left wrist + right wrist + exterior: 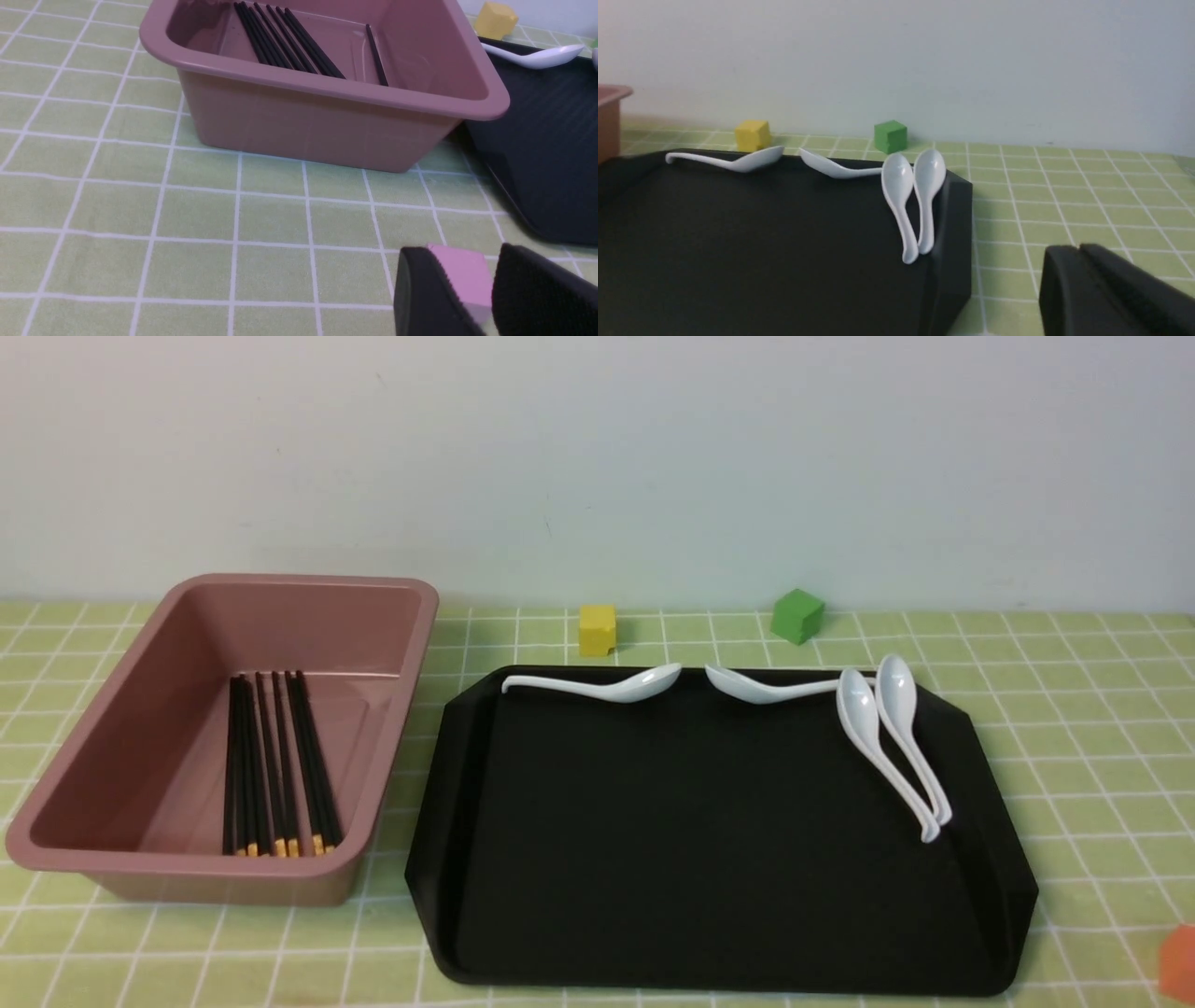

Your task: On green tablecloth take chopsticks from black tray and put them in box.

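Several black chopsticks (275,765) with yellow-orange ends lie inside the dusty-pink box (308,581) on the left of the green tablecloth (1074,709). The black tray (700,840) beside it holds only white spoons. No gripper shows in the front view. In the left wrist view the box (317,121) and chopsticks (289,42) lie ahead. My left gripper (460,254) is low over the cloth in front of the box, fingers apart, with a small pink cube (465,280) showing in the gap. My right gripper (1079,248) is shut and empty, beside the tray's right edge (957,233).
Two spoons (892,737) lie side by side at the tray's right, two more (607,686) (766,689) along its far rim. A yellow cube (597,630) and a green cube (796,615) stand behind the tray. An orange object (1178,961) sits at the near right.
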### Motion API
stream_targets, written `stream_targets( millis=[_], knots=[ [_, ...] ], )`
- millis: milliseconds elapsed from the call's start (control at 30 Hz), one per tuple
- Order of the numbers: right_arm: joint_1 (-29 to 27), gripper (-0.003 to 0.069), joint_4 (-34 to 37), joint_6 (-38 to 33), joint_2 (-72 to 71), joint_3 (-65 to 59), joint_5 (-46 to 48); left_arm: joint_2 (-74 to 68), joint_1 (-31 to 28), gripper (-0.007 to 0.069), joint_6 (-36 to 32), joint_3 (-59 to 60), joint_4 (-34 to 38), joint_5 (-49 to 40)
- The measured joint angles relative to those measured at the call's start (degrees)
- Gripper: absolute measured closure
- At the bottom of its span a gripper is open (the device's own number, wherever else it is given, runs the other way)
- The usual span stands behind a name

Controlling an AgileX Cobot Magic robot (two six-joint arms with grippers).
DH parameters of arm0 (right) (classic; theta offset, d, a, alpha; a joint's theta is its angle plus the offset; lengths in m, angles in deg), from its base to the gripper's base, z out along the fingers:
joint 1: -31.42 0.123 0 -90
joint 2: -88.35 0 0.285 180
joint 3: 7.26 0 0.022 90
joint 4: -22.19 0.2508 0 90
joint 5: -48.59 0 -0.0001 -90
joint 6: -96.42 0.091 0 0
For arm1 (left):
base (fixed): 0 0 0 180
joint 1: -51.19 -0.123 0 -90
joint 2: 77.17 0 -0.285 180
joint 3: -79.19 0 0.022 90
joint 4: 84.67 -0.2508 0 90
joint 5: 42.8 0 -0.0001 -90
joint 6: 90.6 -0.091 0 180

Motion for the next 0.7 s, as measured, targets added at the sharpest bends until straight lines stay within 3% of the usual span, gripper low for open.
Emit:
stream_targets(
  millis=[267,700],
  knots=[
    [-0.7,0.0615,-0.4,2.1,-0.1,0.2,11.9,0.0,0.0,0.0385,0.0,0.0,0.0,0.0],
    [-0.7,0.0596,-0.6,3.9,-0.1,0.4,12.7,0.0,0.0,0.0385,0.0,0.0,0.0,0.0]
  ],
)
